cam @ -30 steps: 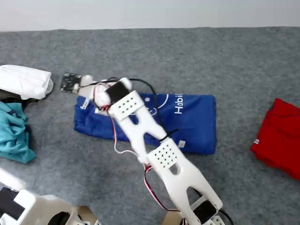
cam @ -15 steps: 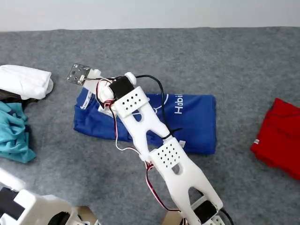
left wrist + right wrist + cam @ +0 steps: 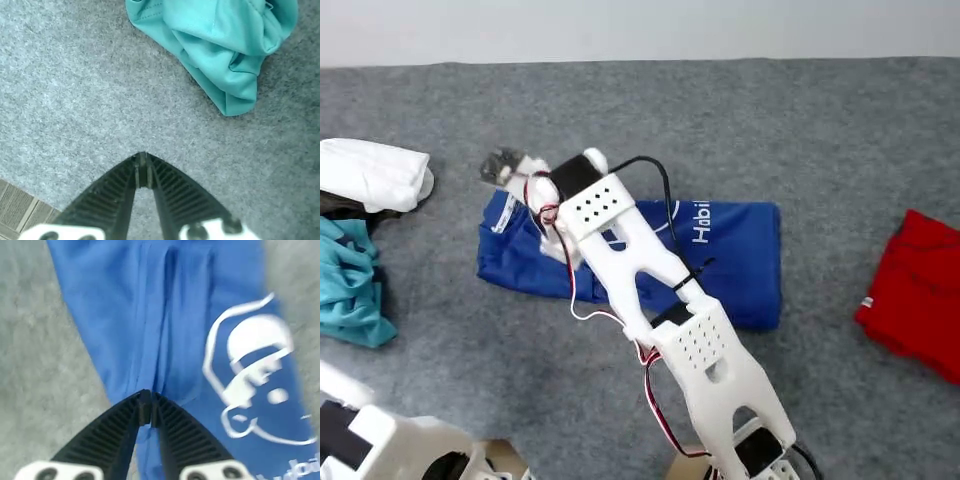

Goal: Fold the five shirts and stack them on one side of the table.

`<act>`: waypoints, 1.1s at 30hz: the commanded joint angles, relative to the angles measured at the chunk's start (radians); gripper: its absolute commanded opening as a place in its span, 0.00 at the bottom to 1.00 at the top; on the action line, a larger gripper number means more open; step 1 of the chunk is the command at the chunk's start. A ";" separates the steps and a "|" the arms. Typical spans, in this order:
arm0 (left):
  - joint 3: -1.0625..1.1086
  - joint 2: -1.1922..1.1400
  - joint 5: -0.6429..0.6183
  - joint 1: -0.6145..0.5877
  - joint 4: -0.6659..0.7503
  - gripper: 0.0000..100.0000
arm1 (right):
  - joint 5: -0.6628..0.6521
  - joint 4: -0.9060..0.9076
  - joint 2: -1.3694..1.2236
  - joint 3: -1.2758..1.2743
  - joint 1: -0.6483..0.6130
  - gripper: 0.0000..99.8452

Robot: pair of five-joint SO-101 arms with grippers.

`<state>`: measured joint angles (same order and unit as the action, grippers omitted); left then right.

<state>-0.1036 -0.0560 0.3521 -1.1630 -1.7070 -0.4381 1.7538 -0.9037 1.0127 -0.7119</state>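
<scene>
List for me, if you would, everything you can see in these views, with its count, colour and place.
blue shirt: one, blue with white print, flat at the table's middle, under the right arm.
white shirt: one, white, bundled at the left edge.
dark cloth: one, dark, peeking out beneath the white shirt; kind unclear.
teal shirt: one, teal, crumpled at the left edge.
red shirt: one, red, at the right edge.
table cover: one, grey, under everything.
right arm: one, white, stretched over the blue shirt.
right tool: one, black, shut, tips at the blue shirt's edge.
left tool: one, black, shut, over bare cover near the teal shirt.
</scene>
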 commanded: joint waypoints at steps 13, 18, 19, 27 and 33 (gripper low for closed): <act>-0.007 0.057 0.002 -0.002 -0.025 0.00 | 0.009 0.042 0.102 0.032 0.019 0.01; -0.008 0.058 0.002 -0.002 -0.032 0.00 | 0.011 0.042 0.209 0.029 -0.008 0.01; -0.015 0.058 0.002 0.000 -0.041 0.00 | 0.011 0.042 0.231 0.029 -0.013 0.01; -0.044 0.258 -0.005 0.100 -0.048 0.00 | 0.011 0.045 0.470 -0.051 0.018 0.01; -0.001 0.442 -0.089 0.359 -0.048 0.00 | 0.011 0.044 0.748 -0.322 0.165 0.01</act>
<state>-0.1082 0.2877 0.3153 -0.9298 -1.7269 -0.4365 1.7553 -0.3314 0.7856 -0.6214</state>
